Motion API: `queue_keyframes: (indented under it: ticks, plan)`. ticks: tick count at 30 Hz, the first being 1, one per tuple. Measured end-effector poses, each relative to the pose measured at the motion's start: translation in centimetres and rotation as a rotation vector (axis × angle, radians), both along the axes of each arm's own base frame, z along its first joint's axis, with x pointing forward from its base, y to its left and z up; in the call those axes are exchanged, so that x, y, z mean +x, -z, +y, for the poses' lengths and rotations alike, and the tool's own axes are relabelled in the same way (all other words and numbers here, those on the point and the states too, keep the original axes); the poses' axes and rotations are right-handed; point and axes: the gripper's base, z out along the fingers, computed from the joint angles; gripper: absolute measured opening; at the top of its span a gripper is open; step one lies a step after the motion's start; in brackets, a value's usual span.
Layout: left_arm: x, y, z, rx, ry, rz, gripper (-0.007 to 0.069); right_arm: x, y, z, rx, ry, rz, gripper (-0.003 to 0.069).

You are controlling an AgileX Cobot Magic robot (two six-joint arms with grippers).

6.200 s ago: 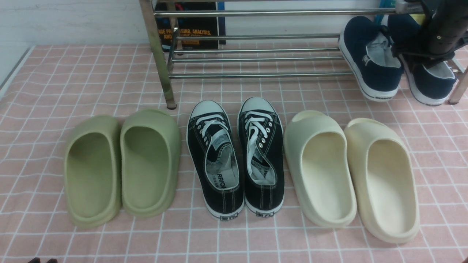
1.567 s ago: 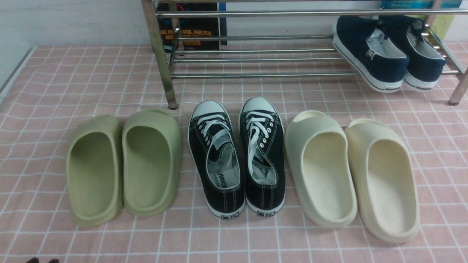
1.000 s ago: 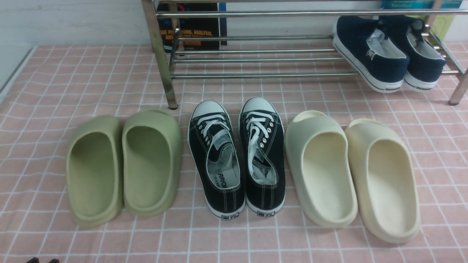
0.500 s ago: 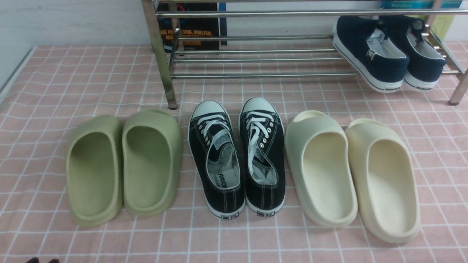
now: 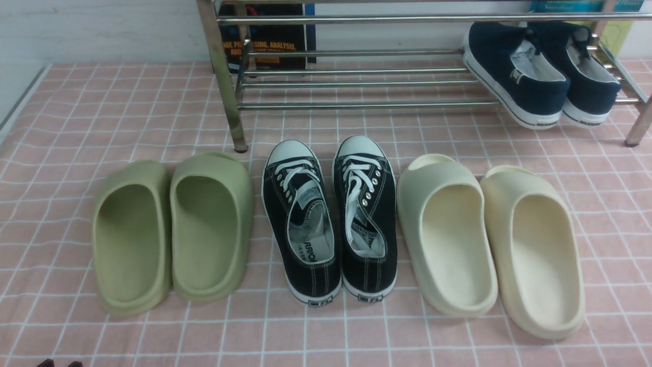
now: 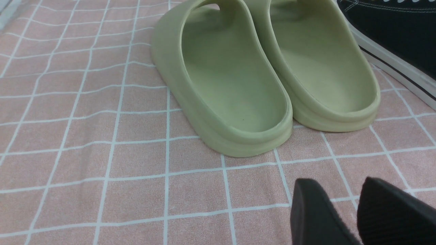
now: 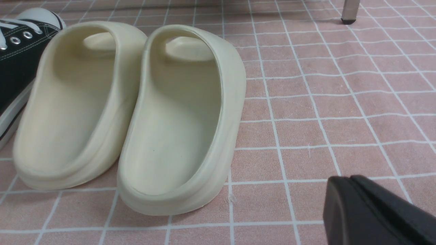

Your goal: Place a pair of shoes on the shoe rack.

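The pair of navy slip-on shoes, one beside the other, rests on the lower bars at the right end of the chrome shoe rack, heels tilted down toward me. Nothing holds them. My left gripper hovers low over the pink cloth in front of the green slides, its fingers a little apart and empty; its tips just show at the bottom edge of the front view. My right gripper is shut and empty, low over the cloth beside the cream slides. It is out of the front view.
On the pink checked cloth in front of the rack stand green slides, black lace-up sneakers and cream slides in a row. A dark book stands behind the rack. A rack leg stands beyond the cream slides.
About six seconds ago my right arm was at the rack's right end on the navy shoes; it has since let go and pulled back. Over the last second and a half nothing has moved.
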Motion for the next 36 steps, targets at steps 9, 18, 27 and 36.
queue_keyframes:
  ticks: [9,18,27,36]
  plan:
    - [0.0,0.0,0.0,0.0,0.0,0.0,0.0237,0.0,0.0,0.0,0.001,0.0,0.0,0.0008]
    - [0.0,0.0,0.0,0.0,0.0,0.0,0.0239,0.0,0.0,0.0,0.001,0.0,0.0,0.0019]
    - [0.0,0.0,0.0,0.0,0.0,0.0,0.0239,0.0,0.0,0.01,0.002,0.0,0.0,0.0031]
    - [0.0,0.0,0.0,0.0,0.0,0.0,0.0239,0.0,0.0,0.01,0.002,0.0,0.0,0.0046]
